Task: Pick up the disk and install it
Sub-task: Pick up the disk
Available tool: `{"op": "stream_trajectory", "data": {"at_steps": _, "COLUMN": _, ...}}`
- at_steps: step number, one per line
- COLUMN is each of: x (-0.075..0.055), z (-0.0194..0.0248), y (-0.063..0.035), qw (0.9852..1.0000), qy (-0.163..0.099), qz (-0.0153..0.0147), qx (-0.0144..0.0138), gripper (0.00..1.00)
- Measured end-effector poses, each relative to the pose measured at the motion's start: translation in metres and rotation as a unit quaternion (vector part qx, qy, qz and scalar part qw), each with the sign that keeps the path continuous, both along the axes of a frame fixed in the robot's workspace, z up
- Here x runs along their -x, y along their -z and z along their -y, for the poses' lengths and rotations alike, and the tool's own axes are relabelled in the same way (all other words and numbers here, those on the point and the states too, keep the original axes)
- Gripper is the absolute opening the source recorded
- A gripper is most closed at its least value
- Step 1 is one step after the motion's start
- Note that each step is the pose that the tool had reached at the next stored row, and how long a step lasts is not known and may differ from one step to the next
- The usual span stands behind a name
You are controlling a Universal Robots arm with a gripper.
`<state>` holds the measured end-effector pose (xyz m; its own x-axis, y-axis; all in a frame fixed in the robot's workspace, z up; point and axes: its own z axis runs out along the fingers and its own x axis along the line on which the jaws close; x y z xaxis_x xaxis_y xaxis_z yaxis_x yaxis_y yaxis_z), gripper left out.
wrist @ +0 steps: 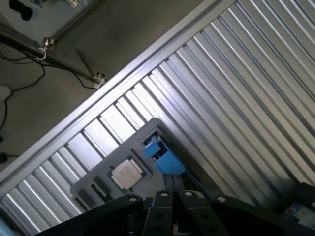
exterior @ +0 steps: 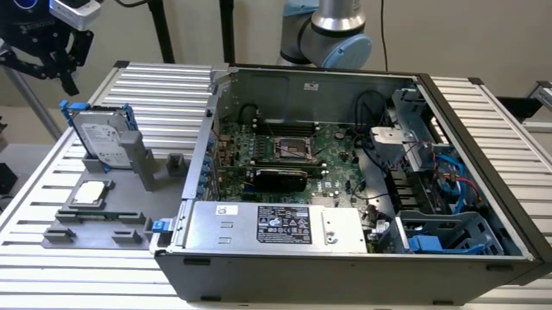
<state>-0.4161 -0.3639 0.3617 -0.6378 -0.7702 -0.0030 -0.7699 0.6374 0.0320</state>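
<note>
The disk [exterior: 102, 139] stands upright in a slot of the grey fixture plate [exterior: 129, 210] at the exterior view's left, its white label facing out and blue rails on its edges. My gripper [exterior: 43, 79] hangs in the air above and to the left of the disk, well clear of it, closed and with nothing held. In the wrist view the disk's blue rail [wrist: 164, 158] shows edge-on beyond the gripper [wrist: 174, 216]. The open computer case [exterior: 483, 123] lies on its side to the right, with blue drive bays [exterior: 448, 236] at its near right corner.
A small square CPU chip [exterior: 90, 193] [wrist: 127, 173] lies on the fixture plate in front of the disk. A silver power supply box [exterior: 276, 225] fills the case's near side, and the motherboard [exterior: 285, 152] sits inside with cables. The ribbed aluminium table [exterior: 164, 84] has an edge at the left.
</note>
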Motion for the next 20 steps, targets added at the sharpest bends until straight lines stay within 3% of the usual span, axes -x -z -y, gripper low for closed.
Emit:
{"op": "stream_trajectory", "data": {"at_steps": 5, "x": 0.0000, "z": 0.0000, "y": 0.0004, "qw": 0.9989, "qy": -0.046, "qz": 0.0000, "qx": 0.0000, "gripper": 0.00}}
{"op": "stream_trajectory", "data": {"at_steps": 10, "x": 0.0000, "z": 0.0000, "y": 0.0008, "qw": 0.9958, "qy": -0.091, "qz": 0.0000, "qx": 0.0000, "gripper": 0.00}}
{"op": "stream_trajectory", "data": {"at_steps": 16, "x": 0.0000, "z": 0.0000, "y": 0.0014, "qw": 0.9894, "qy": -0.145, "qz": 0.0000, "qx": 0.0000, "gripper": 0.00}}
{"op": "stream_trajectory", "data": {"at_steps": 20, "x": 0.0000, "z": 0.0000, "y": 0.0018, "qw": 0.9834, "qy": -0.181, "qz": 0.0000, "qx": 0.0000, "gripper": 0.00}}
